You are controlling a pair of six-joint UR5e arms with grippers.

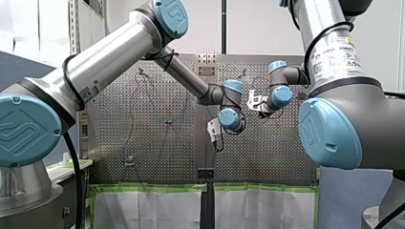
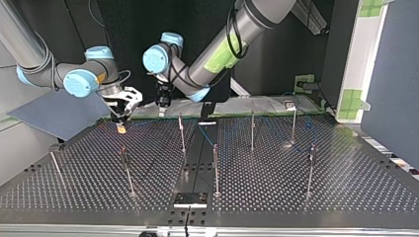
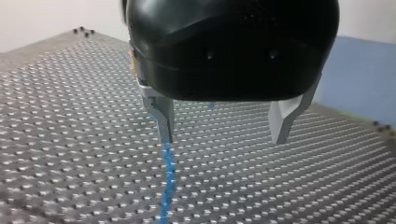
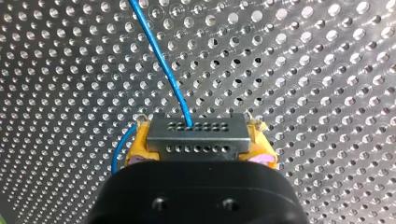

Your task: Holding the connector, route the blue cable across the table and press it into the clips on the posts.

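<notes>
My right gripper (image 4: 198, 156) is shut on a grey metal connector (image 4: 197, 133), its yellow pads (image 4: 140, 147) squeezing the two ends. The blue cable (image 4: 159, 51) leaves the connector and runs ahead over the perforated table. In the top view my right gripper (image 2: 120, 126) hangs low at the left rear. My left gripper (image 2: 161, 104) hangs beside it, near the middle rear. My left gripper (image 3: 223, 137) is open and holds nothing. The blue cable (image 3: 166, 186) lies on the table under one of its metal fingers (image 3: 162, 119). Several thin posts, such as the one behind the middle (image 2: 182, 131), stand across the table.
A dark plate (image 2: 190, 200) sits at the top view's near edge in the middle. More posts (image 2: 311, 170) stand at that view's right and at its left (image 2: 127, 170). White cloth with green tape (image 1: 148, 205) hangs along the table's edge in the front view.
</notes>
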